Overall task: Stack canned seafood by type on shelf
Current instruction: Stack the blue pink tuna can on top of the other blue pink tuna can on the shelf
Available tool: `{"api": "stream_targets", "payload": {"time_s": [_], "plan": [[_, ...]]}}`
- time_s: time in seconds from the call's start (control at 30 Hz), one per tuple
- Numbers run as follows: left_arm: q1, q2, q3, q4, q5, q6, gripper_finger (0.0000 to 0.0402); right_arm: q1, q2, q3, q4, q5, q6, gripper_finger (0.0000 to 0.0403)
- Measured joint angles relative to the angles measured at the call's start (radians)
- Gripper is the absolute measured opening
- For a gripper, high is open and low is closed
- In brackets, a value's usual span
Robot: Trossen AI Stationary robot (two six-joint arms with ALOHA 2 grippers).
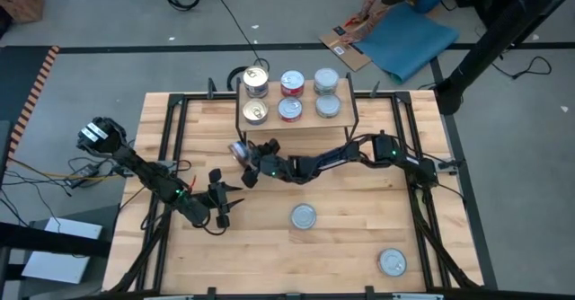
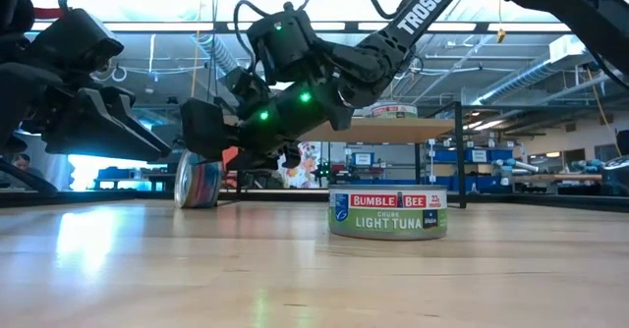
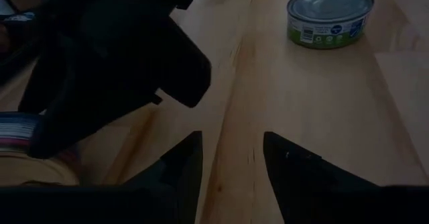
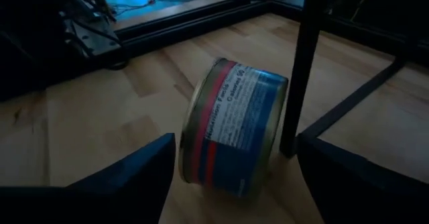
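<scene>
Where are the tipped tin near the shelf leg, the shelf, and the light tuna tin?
tipped tin (image 4: pixel 231 130), right wrist view, label side.
shelf (image 1: pixel 305 123), high view, board's front edge.
light tuna tin (image 2: pixel 387 214), low view, label.

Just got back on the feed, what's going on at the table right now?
The right gripper, jaws wide open, is lined up on a tin lying on its side next to a shelf leg, not yet gripping it. The left gripper hangs open and empty over the table. Six tins already sit on the shelf; a Bumble Bee tuna tin and two other tins are still on the tabletop.
</scene>
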Motion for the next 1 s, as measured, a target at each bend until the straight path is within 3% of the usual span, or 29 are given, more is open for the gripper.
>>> {"api": "stream_targets", "payload": {"time_s": [0.27,0.7,1.0], "plan": [[0.0,0.0,0.0,0.0,0.007,0.004,0.0163,-0.001,0.0,0.0,-0.01,-0.002,-0.002,0.0275],[0.0,0.0,0.0,0.04,0.007,0.006,0.0163,0.017,0.0,0.0,-0.029,-0.048,-0.055,0.0165],[0.0,0.0,0.0,0.051,0.007,0.006,0.0163,0.042,-0.002,-0.001,-0.105,-0.05,-0.051,0.0132]]}}
